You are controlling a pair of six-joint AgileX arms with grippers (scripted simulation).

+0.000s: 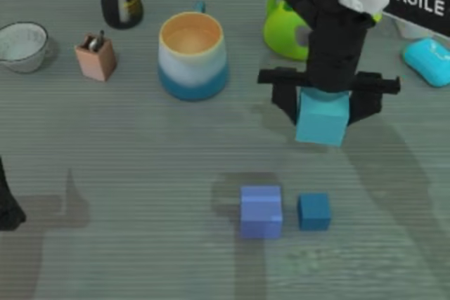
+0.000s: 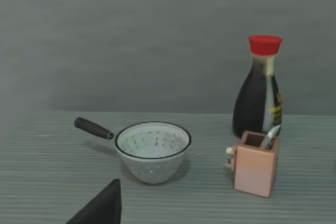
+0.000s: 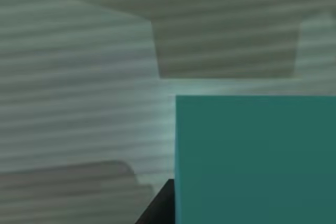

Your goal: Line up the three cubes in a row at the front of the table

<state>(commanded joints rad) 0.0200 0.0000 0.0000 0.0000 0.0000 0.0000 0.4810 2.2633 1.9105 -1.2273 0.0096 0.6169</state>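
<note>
Above the right half of the desk point(image 1: 140, 159), the right end effector point(image 1: 328, 107) hangs with its fingers clamped on the turquoise cube point(image 1: 322, 119), which looks lifted clear of the surface, judging by the shadow cast below it. In the right wrist view the cube's face point(image 3: 254, 158) fills much of the picture, with striped desk and shadow beyond. Near the front edge the periwinkle-blue cube point(image 1: 261, 210) and the small dark blue cube point(image 1: 313, 211) already sit side by side, just apart, in a rough row.

The step in hand appears to be carrying the third cube to that row. The next move calls for bringing it forward and a little toward the desk's right side, so that it comes down just beside the dark blue cube, level with the other two and squared to them, without nudging either; only then should the fingers part.

The left end effector point(image 1: 7, 209) is parked at the desk's left edge; whether it is open cannot be told. Its wrist camera looks toward a strainer point(image 2: 152, 150), a soy sauce bottle point(image 2: 260, 93) and a terracotta pen holder point(image 2: 255, 163), none of which the task concerns.
</note>
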